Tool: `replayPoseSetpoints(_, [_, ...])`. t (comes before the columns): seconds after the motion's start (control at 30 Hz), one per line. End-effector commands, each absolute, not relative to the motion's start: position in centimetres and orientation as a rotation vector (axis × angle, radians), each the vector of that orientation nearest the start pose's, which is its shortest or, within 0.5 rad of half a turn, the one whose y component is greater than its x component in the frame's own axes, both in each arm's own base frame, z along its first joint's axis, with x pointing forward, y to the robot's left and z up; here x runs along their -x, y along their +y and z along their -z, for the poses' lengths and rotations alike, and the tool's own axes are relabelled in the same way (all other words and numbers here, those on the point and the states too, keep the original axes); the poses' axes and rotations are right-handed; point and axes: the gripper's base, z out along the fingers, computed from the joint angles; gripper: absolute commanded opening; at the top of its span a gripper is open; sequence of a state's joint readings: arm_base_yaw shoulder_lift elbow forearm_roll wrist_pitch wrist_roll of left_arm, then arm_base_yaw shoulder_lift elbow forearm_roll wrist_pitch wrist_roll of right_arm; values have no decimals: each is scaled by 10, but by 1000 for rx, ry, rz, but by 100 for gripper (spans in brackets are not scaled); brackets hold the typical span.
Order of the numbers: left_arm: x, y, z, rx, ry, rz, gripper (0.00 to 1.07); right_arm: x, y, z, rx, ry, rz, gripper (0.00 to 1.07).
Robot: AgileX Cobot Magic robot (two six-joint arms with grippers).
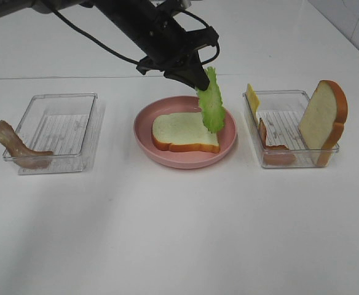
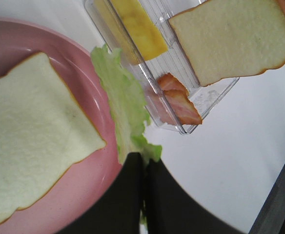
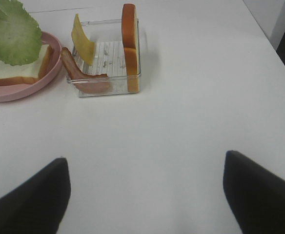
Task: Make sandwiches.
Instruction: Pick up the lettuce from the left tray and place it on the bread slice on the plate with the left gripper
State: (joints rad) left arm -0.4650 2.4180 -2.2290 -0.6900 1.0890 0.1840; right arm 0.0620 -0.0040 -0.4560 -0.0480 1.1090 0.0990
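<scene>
- From high up: white bench (image 1: pixel 179 246), with a pink plate (image 1: pixel 144 132) at the middle and a clear tray to each side.
- On the plate, bread (image 1: pixel 179 134) laid flat as the base. Above its right edge, lettuce (image 1: pixel 211 106) pinched at the top by the left jaws, so the leaf dangles free, ready to be lowered onto the bread.
- Left tray (image 1: pixel 56 97): left bacon (image 1: pixel 16 147) hooked over its outer corner, partly outside.
- Right tray (image 1: pixel 290 163): second slice (image 1: pixel 324 120) propped upright at the far wall, cheese (image 1: pixel 252 97) leaning at the wall nearest the plate, right bacon (image 1: pixel 272 146) below the cheese. All stood on edge, probably to give a thin edge to pinch.
- Left wrist: jaws pressed together on the lettuce's end. Leaf hanging by the plate rim, just beside the bread; touching it or not, cannot tell. Right tray close behind.
- Right wrist: right jaws spread wide, gripping nothing, over bare bench and well apart from the right tray. Seemingly parked clear of the plate while the other arm works there.
</scene>
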Motion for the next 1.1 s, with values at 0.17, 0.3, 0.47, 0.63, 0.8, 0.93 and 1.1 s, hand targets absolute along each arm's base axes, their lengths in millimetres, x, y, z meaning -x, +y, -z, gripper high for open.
replayPoseSetpoints(0.17, [-450, -287, -183, -583, 2656, 1005, 0, 6, -5, -261, -45, 2092, -36, 80])
replayPoseSetpoints(0.3, [-451, -286, -171, -620, 2672, 962, 0, 6, -5, -261, -45, 2092, -36, 80])
replayPoseSetpoints(0.47, [-455, -281, -162, -661, 2686, 847, 0, 6, -5, -261, -45, 2092, -36, 80])
replayPoseSetpoints(0.63, [-459, -275, -158, -710, 2679, 702, 0, 6, -5, -261, -45, 2092, -36, 80])
replayPoseSetpoints(0.8, [-460, -272, -157, -724, 2688, 642, 0, 6, -5, -261, -45, 2092, -36, 80])
replayPoseSetpoints(0.93, [-461, -269, -155, -722, 2697, 595, 0, 6, -5, -261, -45, 2092, -36, 80])
replayPoseSetpoints(1.1, [-461, -269, -156, -723, 2696, 585, 14, 6, -5, -261, -45, 2092, -36, 80])
